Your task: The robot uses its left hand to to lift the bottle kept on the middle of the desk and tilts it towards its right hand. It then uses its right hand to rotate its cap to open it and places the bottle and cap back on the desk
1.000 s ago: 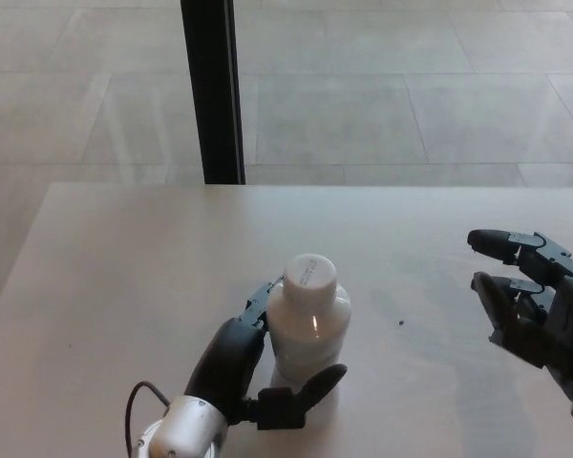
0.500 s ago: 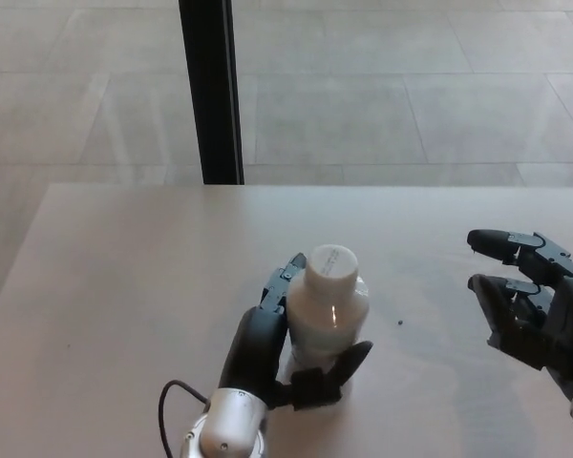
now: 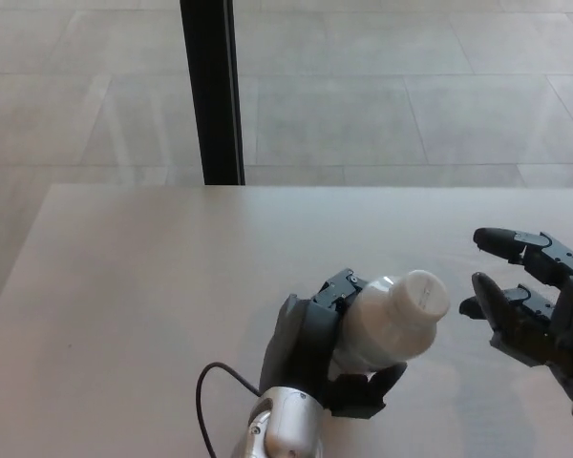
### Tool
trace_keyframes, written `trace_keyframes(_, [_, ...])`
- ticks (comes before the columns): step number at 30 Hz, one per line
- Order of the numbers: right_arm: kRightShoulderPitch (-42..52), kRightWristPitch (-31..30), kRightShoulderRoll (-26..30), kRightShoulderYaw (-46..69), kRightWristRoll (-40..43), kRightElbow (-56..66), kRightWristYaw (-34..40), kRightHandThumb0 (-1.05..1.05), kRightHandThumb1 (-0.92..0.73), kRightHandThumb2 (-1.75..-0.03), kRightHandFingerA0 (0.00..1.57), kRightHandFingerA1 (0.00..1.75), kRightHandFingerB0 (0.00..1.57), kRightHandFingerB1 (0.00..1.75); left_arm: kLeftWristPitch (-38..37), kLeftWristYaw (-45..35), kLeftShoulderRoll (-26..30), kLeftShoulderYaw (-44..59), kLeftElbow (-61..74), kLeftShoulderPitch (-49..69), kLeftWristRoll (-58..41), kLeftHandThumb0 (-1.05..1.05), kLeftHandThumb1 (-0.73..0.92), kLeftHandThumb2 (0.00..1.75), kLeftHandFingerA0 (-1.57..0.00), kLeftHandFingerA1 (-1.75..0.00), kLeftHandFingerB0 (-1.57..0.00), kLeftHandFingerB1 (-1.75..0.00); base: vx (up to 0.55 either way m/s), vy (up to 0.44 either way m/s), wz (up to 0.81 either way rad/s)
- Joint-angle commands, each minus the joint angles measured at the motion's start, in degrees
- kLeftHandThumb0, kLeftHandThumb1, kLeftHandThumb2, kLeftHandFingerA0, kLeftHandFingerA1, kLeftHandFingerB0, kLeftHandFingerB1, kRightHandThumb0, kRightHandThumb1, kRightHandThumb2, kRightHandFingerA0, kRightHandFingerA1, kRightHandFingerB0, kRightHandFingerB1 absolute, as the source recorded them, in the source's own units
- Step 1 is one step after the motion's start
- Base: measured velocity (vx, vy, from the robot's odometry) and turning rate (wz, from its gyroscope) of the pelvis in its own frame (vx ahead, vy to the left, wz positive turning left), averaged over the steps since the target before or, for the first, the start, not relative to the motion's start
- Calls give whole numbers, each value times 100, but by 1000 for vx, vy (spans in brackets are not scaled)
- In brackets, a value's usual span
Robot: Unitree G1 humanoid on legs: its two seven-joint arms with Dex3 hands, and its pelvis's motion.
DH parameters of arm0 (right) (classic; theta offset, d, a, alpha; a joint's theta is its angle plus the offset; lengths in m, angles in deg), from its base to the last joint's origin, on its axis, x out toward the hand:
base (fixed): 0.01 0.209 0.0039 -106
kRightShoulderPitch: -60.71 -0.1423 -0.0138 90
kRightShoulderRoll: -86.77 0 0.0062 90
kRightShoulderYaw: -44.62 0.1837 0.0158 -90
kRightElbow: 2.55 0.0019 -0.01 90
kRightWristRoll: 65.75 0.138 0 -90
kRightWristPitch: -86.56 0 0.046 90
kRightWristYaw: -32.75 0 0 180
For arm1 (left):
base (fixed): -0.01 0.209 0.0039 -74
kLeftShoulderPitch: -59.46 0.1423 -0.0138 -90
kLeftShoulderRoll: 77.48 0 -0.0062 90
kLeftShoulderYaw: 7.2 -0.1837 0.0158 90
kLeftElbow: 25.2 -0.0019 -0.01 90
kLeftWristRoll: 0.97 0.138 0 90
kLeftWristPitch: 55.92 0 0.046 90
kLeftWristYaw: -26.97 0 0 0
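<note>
My left hand (image 3: 317, 351) is shut on a white plastic bottle (image 3: 387, 326) and holds it above the desk (image 3: 153, 277). The bottle lies tilted, its white cap (image 3: 423, 294) pointing right and slightly up. My right hand (image 3: 527, 303) hovers open just right of the cap, its fingers (image 3: 501, 239) spread, with a small gap between the nearest fingertip and the cap. The bottle's lower body is hidden inside my left hand.
A black vertical post (image 3: 212, 91) stands behind the desk's far edge, left of centre. Beyond it lies a tiled floor (image 3: 411, 95). A black cable (image 3: 215, 401) loops off my left wrist near the desk's front.
My left hand has lifted the bottle, carried it right and tipped it from upright toward my right hand. The right hand has barely moved.
</note>
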Motion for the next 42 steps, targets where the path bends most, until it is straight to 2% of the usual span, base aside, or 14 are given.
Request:
trace_keyframes(1, [109,109,65,108,90,97,-80,-56,-54,-75,96,120,45,76,95,72,195,-70,-47,154,402,10,54,134,-85,-175,-73,-170,0,0,0])
trace_keyframes(13, [231,385,174,-68,81,356,-453,-66,-38,-90,108,111,51,77,122,-313,761,217,137,-89,525,2,57,126,-86,-175,-77,-153,0,0,0])
trace_keyframes(14, [270,393,198,-91,50,388,-458,-65,-51,-68,106,115,49,79,110,-334,791,239,143,-98,528,4,57,124,-118,-151,-98,-132,0,0,0])
trace_keyframes(15, [332,303,234,-111,42,478,-466,-69,-37,-88,106,111,49,75,131,-385,860,267,168,-119,555,0,53,130,-89,-175,-74,-161,0,0,0])
trace_keyframes(21, [388,455,315,-269,56,511,-655,-68,-49,-61,100,109,51,74,478,-705,988,468,293,-289,504,-1,51,134,-88,-175,-76,-160,0,0,0])
trace_keyframes(24, [396,523,410,-368,109,514,-862,-69,-49,-59,96,110,49,72,561,-775,1045,465,341,-384,566,-3,54,125,-119,-150,-99,-132,0,0,0])
trace_keyframes(25, [386,467,469,-602,-141,645,-818,-73,-32,-84,97,102,50,71,702,-823,1053,481,372,-517,606,0,53,125,-86,-175,-78,-152,0,0,0])
trace_keyframes(30, [383,670,444,-781,-143,535,-874,-69,-45,-55,95,106,49,69,750,-787,988,358,371,-521,728,1,51,122,-80,-174,-79,-131,0,0,0])
trace_keyframes(32, [265,592,391,-786,-183,467,-758,-82,-35,-84,95,106,39,72,813,-791,907,338,339,-504,725,3,53,116,-114,-138,-94,-118,0,0,0])
trace_keyframes(36, [128,482,316,-722,-136,412,-667,-81,-45,-55,93,108,37,75,878,-842,872,356,358,-463,699,0,52,115,-115,-143,-94,-122,0,0,0])
trace_keyframes(37, [86,488,298,-714,-154,392,-633,-86,-35,-85,93,106,37,72,888,-852,876,352,360,-455,702,-1,52,115,-116,-143,-94,-122,0,0,0])
trace_keyframes(39, [50,429,283,-717,-183,429,-596,-81,-46,-56,96,109,38,74,911,-863,857,364,351,-456,690,1,55,116,-116,-143,-94,-122,0,0,0])
trace_keyframes(40, [26,459,285,-724,-225,415,-576,-88,-35,-85,94,106,38,73,892,-839,850,352,342,-454,709,1,56,115,-84,-175,-76,-140,0,0,0])
trace_keyframes(42, [-67,554,249,-717,-250,323,-554,-79,-31,-83,98,107,41,74,858,-820,860,313,326,-451,760,1,55,117,-82,-172,-78,-128,0,0,0])
